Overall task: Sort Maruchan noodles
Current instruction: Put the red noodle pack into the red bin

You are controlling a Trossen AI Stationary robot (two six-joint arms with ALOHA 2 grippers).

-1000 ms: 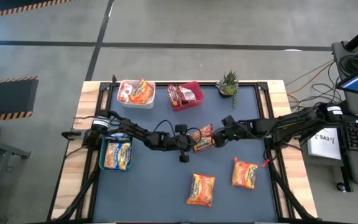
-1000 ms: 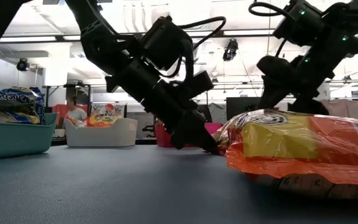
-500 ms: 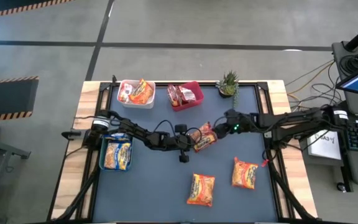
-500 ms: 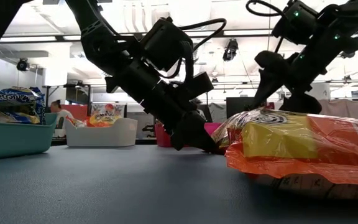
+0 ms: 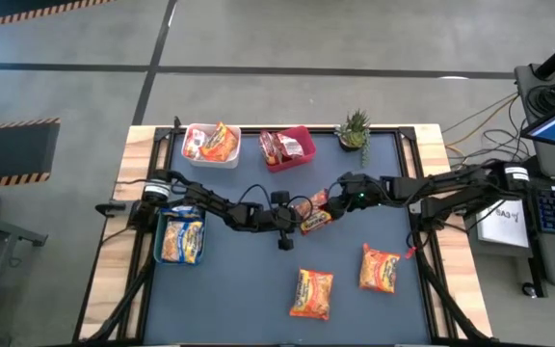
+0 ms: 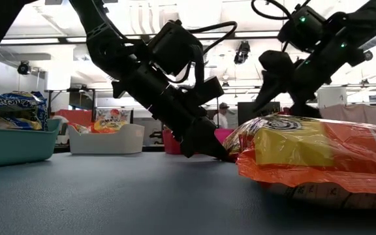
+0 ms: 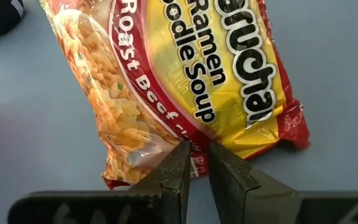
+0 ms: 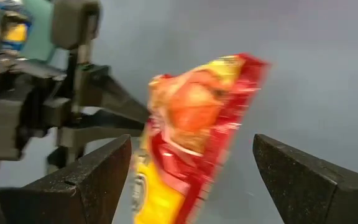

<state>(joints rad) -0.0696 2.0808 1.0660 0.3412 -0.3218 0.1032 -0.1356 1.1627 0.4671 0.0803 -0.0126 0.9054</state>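
1. Near the centre of the high view, our left gripper (image 5: 300, 221) pinches the sealed edge of a red noodle packet (image 5: 312, 212), jaws closed on it.
2. Our right gripper (image 5: 333, 198) has shifted only slightly since a second ago and now straddles the packet's far end, jaws wide apart and empty.
3. We judge a handover is near; the packet has barely shifted.
4. Two orange packets (image 5: 312, 293) lie unsorted at lower right; the white bin (image 5: 193, 154), red bin (image 5: 305, 136) and green bin (image 5: 157, 237) hold others.
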